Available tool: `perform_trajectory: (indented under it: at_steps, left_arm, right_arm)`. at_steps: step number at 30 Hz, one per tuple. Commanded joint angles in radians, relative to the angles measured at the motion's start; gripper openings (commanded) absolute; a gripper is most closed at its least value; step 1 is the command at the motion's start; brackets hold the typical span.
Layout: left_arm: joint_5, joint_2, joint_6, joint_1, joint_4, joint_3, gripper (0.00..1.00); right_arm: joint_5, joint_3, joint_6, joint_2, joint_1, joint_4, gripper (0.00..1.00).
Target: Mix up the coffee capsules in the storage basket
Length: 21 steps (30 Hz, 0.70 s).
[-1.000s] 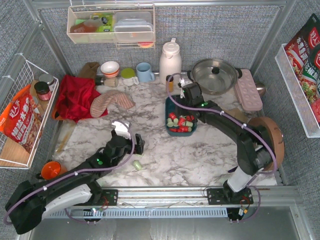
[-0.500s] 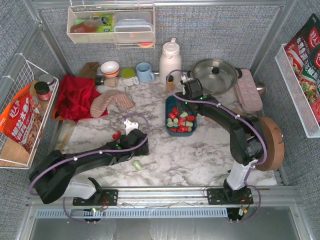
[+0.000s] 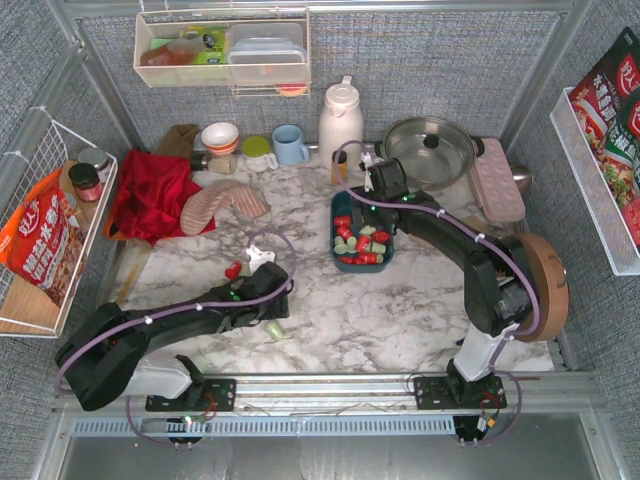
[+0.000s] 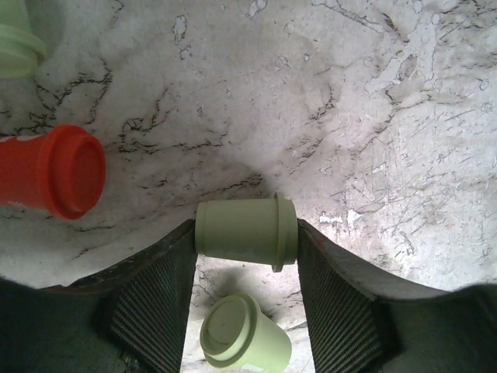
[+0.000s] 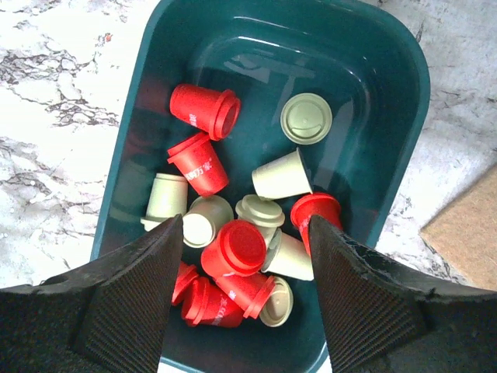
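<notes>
Basket: the teal tub [image 5: 373,93] sits on the marble a little past 12 o'clock of table centre in my top view.
Capsules: red and pale green pods [image 5: 233,249] lie jumbled inside it, heaped toward its 6 o'clock end; the 12 o'clock end is mostly bare floor.
Right gripper: it [image 5: 245,221] hangs over the tub with fingers spread and nothing between them.
Left gripper: it [image 4: 247,227] is down at the tabletop, at 8 o'clock of the tub. Its fingers press on both ends of a green capsule [image 4: 247,231] lying on its side.
Loose pods: a red capsule [image 4: 58,172] lies at 9 o'clock of the gripped one. A second green [image 4: 245,342] lies at 6 o'clock, and I see a third green [image 4: 15,47] cut off at 10 o'clock.
Around: from the tub, a pot [image 3: 430,150] stands at 1 o'clock, a flask [image 3: 340,118] at 12 and a red cloth [image 3: 150,195] at 9.
</notes>
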Motion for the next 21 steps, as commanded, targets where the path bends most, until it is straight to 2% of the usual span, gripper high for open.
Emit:
perform_trajectory:
  at_steps: [1,3,7,11,14,18,21]
  left_arm:
    - [0.033,0.026,-0.013,-0.001,0.03,-0.009,0.62]
    - [0.034,0.044,-0.006,-0.001,0.035,-0.003,0.58]
    - [0.027,0.039,0.045,-0.001,0.078,0.01,0.45]
    - [0.005,-0.064,0.161,-0.009,0.196,-0.001,0.42]
    - [-0.005,-0.169,0.308,-0.018,0.352,-0.047,0.42]
    - [0.095,-0.301,0.512,-0.032,0.685,-0.18,0.42]
    - [0.134,-0.357,0.604,-0.039,0.838,-0.252,0.42]
  right_arm:
    - [-0.017,-0.015,0.003,-0.03,0.004,-0.001,0.7]
    - [-0.024,-0.022,0.005,-0.046,0.006,-0.002,0.69]
    - [-0.085,-0.032,0.009,-0.085,0.018,-0.013,0.69]
    - [-0.216,-0.025,0.029,-0.114,0.044,-0.031,0.69]
    - [-0.313,-0.022,0.059,-0.132,0.074,-0.027,0.69]
    - [-0.437,-0.016,0.074,-0.15,0.132,-0.041,0.69]
    - [-0.496,-0.025,0.089,-0.169,0.175,-0.04,0.69]
